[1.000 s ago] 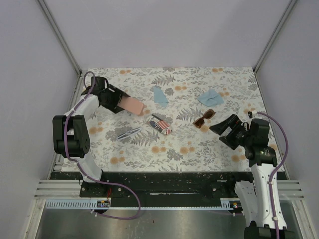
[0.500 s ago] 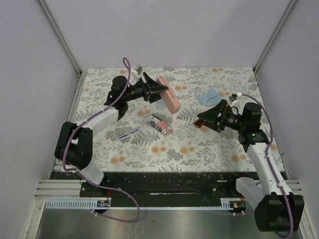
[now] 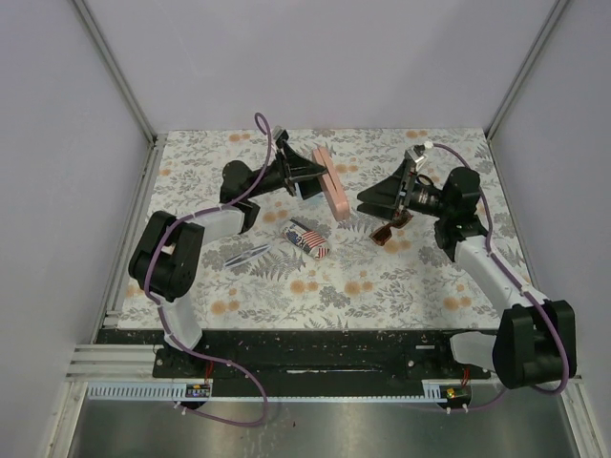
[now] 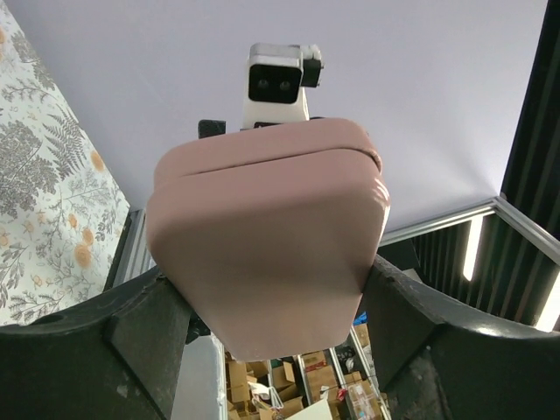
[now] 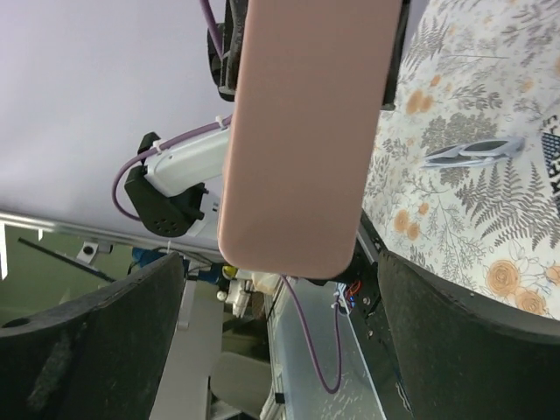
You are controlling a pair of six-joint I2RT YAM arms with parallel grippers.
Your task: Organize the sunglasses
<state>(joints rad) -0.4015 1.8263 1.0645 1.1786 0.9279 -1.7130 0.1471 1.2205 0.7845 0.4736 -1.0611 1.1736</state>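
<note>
Black left claw [image 3: 307, 177] pinches pink case [image 3: 332, 187] aloft; right claw [image 3: 370, 202] spread, facing its free end — grip one half squarely, then pull open. Brown sunglasses [image 3: 390, 235] on table [image 3: 430, 286] under right claw, silver pair [image 3: 246, 256] near flag case [image 3: 307, 239].

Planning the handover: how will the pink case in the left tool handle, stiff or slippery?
Probably stiff: the pink case shows no dent where the left tool clamps it. Its smooth, rounded skin looks somewhat slippery. Most of its length sticks out past the grip, so it may pivot if the open right tool nudges it.
</note>
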